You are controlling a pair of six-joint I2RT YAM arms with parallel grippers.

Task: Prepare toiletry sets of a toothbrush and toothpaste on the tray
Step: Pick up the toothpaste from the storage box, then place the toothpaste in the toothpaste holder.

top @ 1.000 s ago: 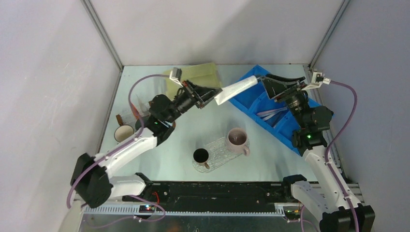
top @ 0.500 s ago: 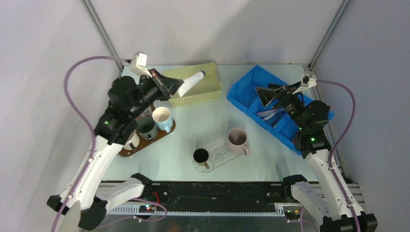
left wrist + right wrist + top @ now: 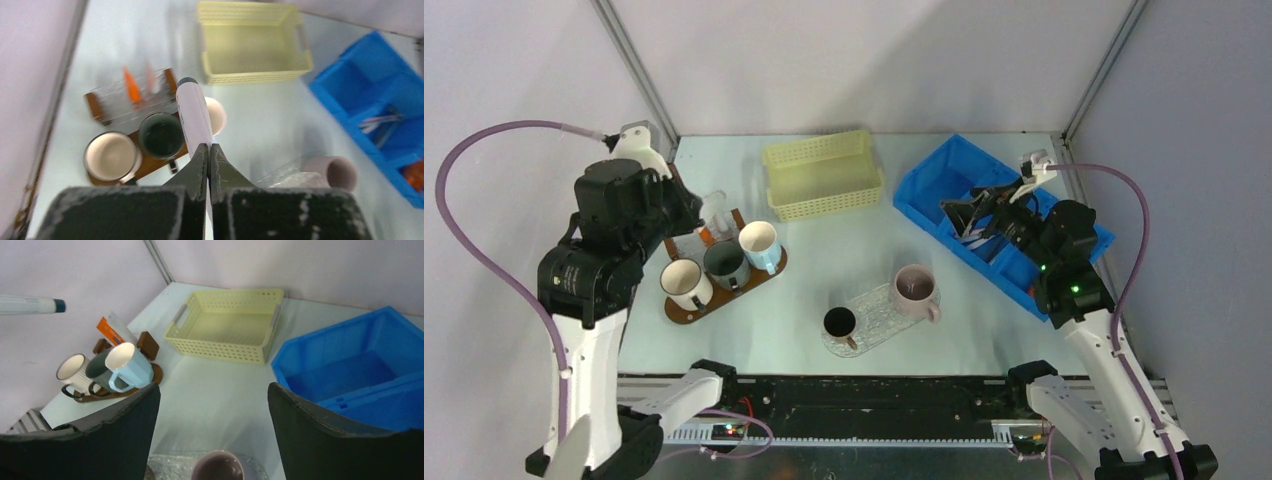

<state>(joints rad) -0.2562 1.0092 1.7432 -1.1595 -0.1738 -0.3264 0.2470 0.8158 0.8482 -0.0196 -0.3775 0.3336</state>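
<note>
My left gripper (image 3: 209, 147) is shut on a white toothpaste tube (image 3: 192, 112) with a dark cap, held in the air above the mugs on the wooden tray (image 3: 724, 292). At the tray's back stands a clear rack (image 3: 130, 102) holding an orange tube (image 3: 131, 82) and a blurred pale item. From the right wrist view the held tube (image 3: 30, 304) shows at the far left. My right gripper (image 3: 959, 212) stands open and empty over the blue bin (image 3: 934, 170), where pale toothbrushes (image 3: 979, 238) lie.
White (image 3: 686, 283), dark (image 3: 727, 264) and light blue (image 3: 760, 245) mugs stand on the wooden tray. A glass tray (image 3: 879, 320) at centre front carries a pink mug (image 3: 914, 288) and a black mug (image 3: 839, 322). A yellow basket (image 3: 824, 175) sits at the back.
The right gripper let go of the white tube, opened wide and moved down over the blue bin. The left arm swung the tube from the table's middle leftwards to above the wooden tray.
</note>
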